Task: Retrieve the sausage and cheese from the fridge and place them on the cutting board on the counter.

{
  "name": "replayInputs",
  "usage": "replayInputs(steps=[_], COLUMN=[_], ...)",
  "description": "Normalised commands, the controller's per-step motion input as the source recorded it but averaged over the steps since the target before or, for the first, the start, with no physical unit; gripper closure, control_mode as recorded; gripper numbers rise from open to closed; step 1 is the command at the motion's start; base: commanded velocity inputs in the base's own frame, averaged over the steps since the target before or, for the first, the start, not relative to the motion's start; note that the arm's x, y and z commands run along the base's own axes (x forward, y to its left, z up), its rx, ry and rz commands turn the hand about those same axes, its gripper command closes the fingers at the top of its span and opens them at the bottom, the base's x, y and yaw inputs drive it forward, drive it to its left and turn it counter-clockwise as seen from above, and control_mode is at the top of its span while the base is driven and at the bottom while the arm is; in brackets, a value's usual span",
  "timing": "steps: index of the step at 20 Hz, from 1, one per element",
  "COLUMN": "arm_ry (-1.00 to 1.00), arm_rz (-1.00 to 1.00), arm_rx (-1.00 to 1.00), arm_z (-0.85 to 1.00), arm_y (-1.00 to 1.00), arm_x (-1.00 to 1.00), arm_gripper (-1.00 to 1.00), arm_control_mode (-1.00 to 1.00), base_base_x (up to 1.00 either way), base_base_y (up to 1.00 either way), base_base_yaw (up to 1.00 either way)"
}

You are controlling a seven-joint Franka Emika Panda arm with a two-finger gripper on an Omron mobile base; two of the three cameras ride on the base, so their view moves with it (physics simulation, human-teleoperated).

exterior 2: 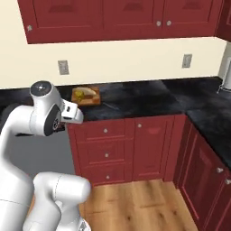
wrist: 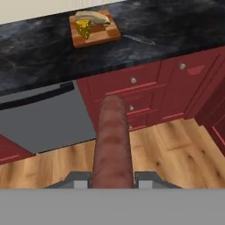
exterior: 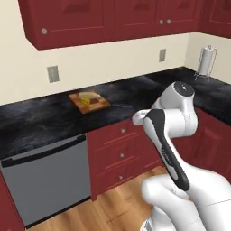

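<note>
Gripper (wrist: 112,180) pinches the slim reddish-brown sausage stick (wrist: 113,145) at its near end; judged light, stiff, slightly slick, so keep the grip low.

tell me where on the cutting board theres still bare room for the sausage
In the hand view, the cutting board is bare along its near edge and its right end, toward the knife on the counter. Its left and back are crowded: the cheese sits left, the bread loaf behind it. The gripper holds the sausage.
</note>
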Motion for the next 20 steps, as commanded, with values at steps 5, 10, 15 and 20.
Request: replayInputs(steps=[5,10,15,20], arm_ry=[0.00,0.00,0.00,0.00], arm_rz=[0.00,0.00,0.00,0.00], arm_rx=[0.00,0.00,0.00,0.00], arm_z=[0.00,0.00,0.00,0.00], arm_y=[0.00,0.00,0.00,0.00], arm_x=[0.00,0.00,0.00,0.00], arm_gripper=[1.00,1.00,1.00,1.00], arm_control_mode=[1.00,1.00,1.00,1.00], base_base_x=[1.00,0.85,0.71,0.73], base_base_y=[-0.20,-0.48,-0.36,-0.25], base_base_yaw=[0.32,0.34,0.30,0.29])
